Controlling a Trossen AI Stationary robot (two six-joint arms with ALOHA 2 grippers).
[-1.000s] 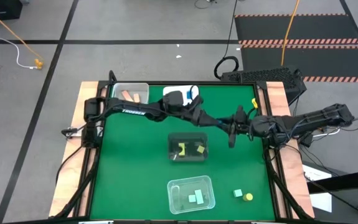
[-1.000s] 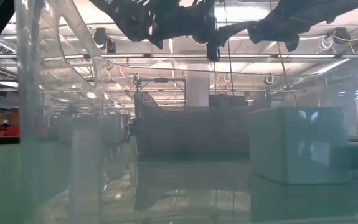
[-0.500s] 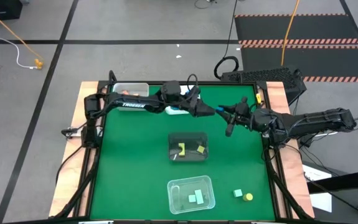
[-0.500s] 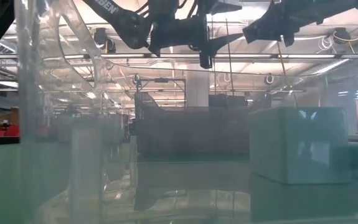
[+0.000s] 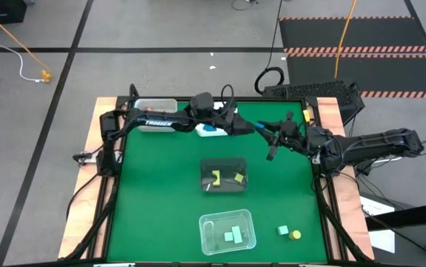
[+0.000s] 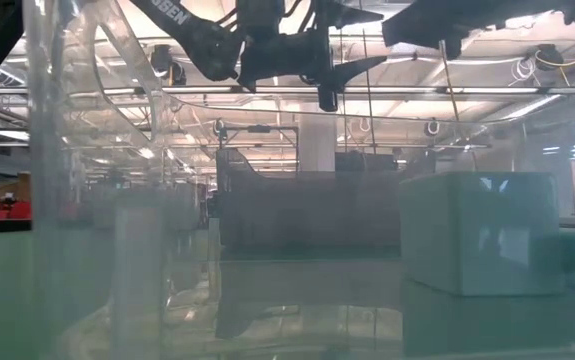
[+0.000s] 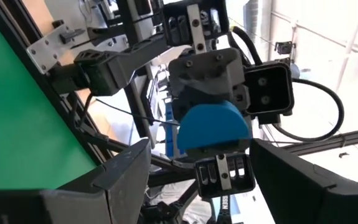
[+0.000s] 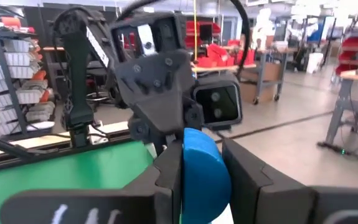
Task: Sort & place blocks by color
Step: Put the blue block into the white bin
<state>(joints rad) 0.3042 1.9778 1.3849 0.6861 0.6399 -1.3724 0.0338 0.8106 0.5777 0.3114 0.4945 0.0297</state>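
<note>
Above the far middle of the green table (image 5: 161,193), the two arms met tip to tip. A rounded blue block (image 8: 205,175) sat clamped between the fingers of the right gripper (image 8: 200,177), raised off the surface. The left gripper (image 5: 251,128) faced it directly, its fingers spread wide apart, with the block just beyond their tips. Below, a dark tray (image 5: 204,178) held two yellow blocks (image 5: 216,178). A clear tray (image 5: 207,222) held two mint green blocks (image 5: 233,236). Beside it, a green cube (image 5: 283,231) and a yellow piece (image 5: 295,235) lay close together.
</note>
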